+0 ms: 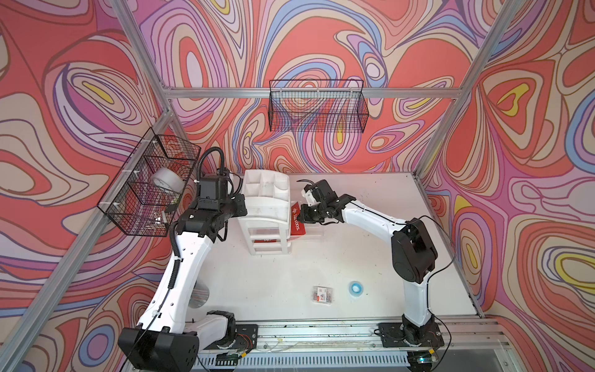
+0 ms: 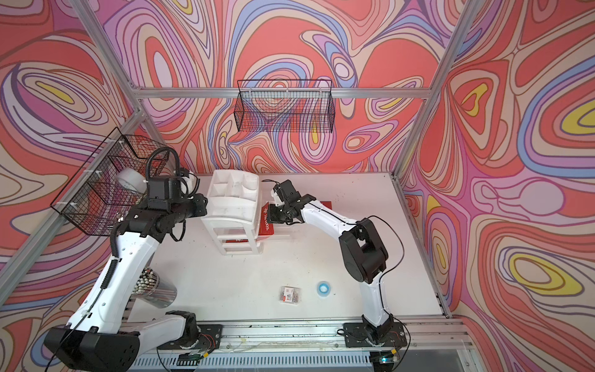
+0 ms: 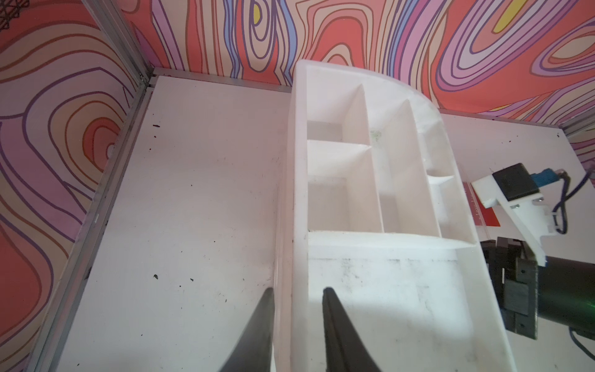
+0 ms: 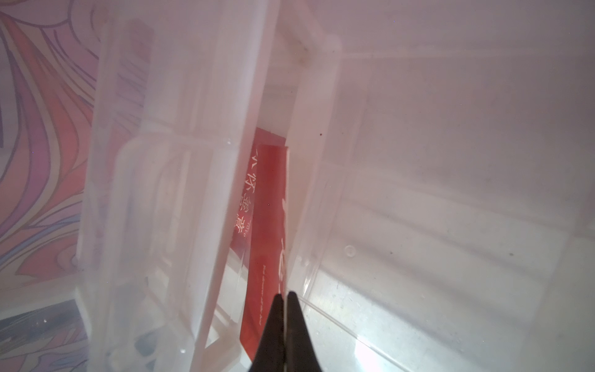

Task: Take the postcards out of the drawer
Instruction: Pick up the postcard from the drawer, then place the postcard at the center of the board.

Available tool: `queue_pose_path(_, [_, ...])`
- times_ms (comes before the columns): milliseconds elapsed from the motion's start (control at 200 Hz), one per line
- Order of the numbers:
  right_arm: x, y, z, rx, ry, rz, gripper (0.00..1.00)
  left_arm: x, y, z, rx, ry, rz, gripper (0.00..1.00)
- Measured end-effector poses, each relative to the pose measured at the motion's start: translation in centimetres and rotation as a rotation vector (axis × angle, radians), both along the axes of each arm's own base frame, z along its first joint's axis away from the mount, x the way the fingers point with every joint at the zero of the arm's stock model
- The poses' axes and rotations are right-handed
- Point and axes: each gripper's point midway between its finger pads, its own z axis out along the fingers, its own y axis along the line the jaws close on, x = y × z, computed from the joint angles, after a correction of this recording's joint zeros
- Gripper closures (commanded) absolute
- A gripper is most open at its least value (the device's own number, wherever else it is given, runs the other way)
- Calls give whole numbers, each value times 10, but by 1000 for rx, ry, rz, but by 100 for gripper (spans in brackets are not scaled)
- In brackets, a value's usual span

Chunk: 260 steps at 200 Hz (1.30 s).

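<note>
At frame centre, the left claw (image 3: 297, 290) straddles the side wall of the white drawer unit (image 1: 264, 199), jaws apart. In the clear drawer (image 4: 418, 225), just right of the unit, the right claw (image 4: 285, 299) is pinched shut on one red postcard (image 1: 297, 220). The next move is probably to draw it clear onto the surface (image 1: 370, 206). A second postcard (image 4: 244, 199) is half hidden behind it.

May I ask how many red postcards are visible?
3. The red "100%" postcard is pinched by the right gripper; a second red card shows inside the white plastic organiser; a third lies on the white table behind the right forearm. More may be hidden.
</note>
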Motion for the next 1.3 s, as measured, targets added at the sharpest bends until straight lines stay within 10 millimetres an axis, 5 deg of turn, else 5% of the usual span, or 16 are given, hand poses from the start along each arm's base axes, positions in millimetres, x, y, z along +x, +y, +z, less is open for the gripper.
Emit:
queue_pose_path(170, [16, -21, 22, -20, -59, -21, 100, -1, 0, 8, 5, -16, -5, 70])
queue_pose_path(431, [38, -61, 91, -72, -252, -10, 100, -9, -2, 17, 10, -39, -37, 70])
queue_pose_path(656, [35, -86, 137, -160, -407, 122, 100, -22, -14, 34, -38, -85, -99, 70])
queue_pose_path(856, [5, -93, 136, -195, -436, 358, 100, -31, -37, 42, -85, -105, -198, 70])
queue_pose_path(1147, [-69, -86, 173, -64, -512, 697, 100, -49, -123, 31, -119, -64, -533, 69])
queue_pose_path(1302, [-94, -83, 184, 5, -506, 805, 100, -57, -150, 33, -145, -76, -654, 68])
